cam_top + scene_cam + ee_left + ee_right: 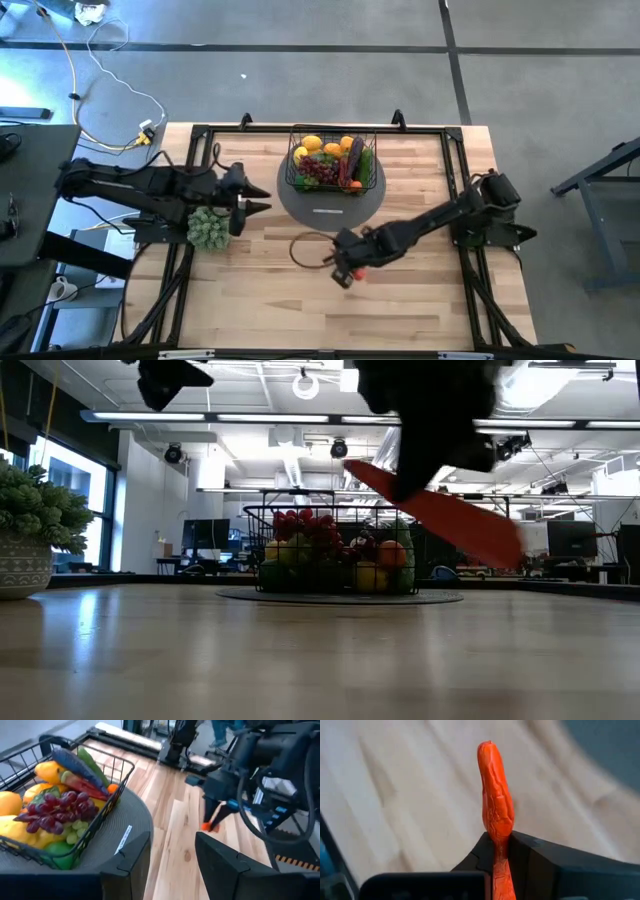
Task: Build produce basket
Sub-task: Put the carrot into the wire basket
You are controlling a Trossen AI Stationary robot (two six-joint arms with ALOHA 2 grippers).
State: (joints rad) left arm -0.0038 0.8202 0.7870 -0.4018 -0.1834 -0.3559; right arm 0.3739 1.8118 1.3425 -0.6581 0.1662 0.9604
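The black wire basket (pixel 332 160) stands on a round grey disc (pixel 330 200) at the table's far middle. It is filled with lemons, oranges, grapes and other produce, and it also shows in the left wrist view (pixel 55 805) and the low view (pixel 330 550). My right gripper (pixel 345 270) is near the table's middle, nearer than the disc, and is shut on a long orange-red wrinkled pepper (pixel 495 795). My left gripper (pixel 172 850) is open and empty, left of the disc (pixel 262 207). My right gripper pinches the pepper between its two fingers at one end (pixel 499 845). The rest of the pepper sticks out past the fingertips along the fingers. In the low view the pepper (pixel 440 515) is tilted and lifted clear of the table.
A small potted green plant (pixel 208 228) stands by my left arm and shows at the left of the low view (pixel 35 525). A thin cable loop hangs from my right arm near the gripper. Black frame rails run along the table's edges.
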